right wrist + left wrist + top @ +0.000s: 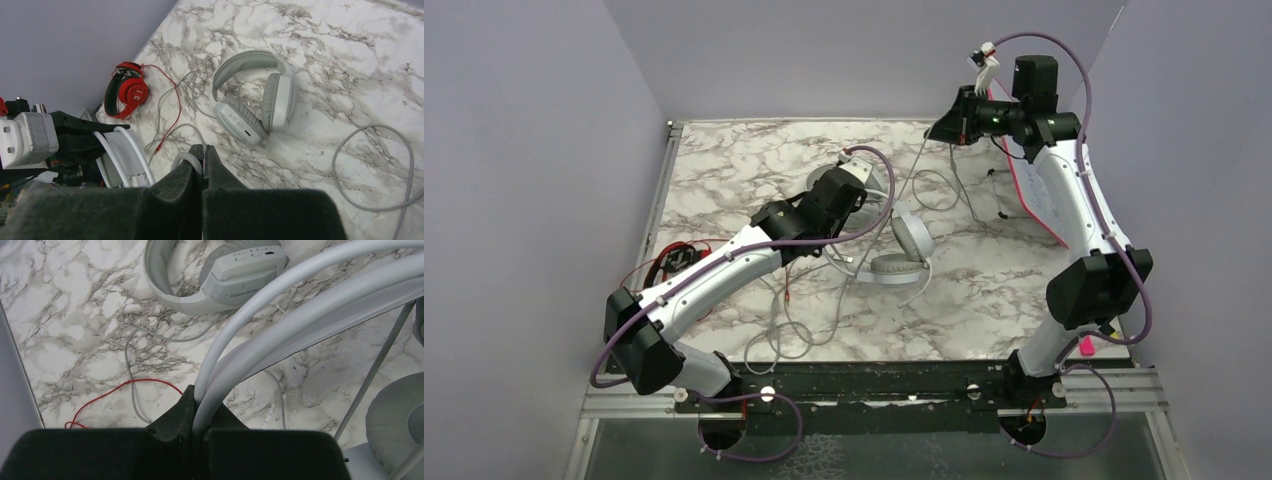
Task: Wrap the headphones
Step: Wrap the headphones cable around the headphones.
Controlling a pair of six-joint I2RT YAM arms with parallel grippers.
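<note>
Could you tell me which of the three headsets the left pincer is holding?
The white-silver headset: it alone is clamped in the shut left pincer; the light grey headset and the red-and-black headset lie loose on the table.

Soft, even light from overhead, fairly bright. Shadows on the marble table (984, 290) are faint, with no glare. Wrist views are sharp far off; their near black fingers (100, 455) blur.

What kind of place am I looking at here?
Probably a robot lab test cell: a marble-patterned tabletop boxed in by plain panel walls, with the left arm and right arm bolted to a metal rail at its edge.
</note>
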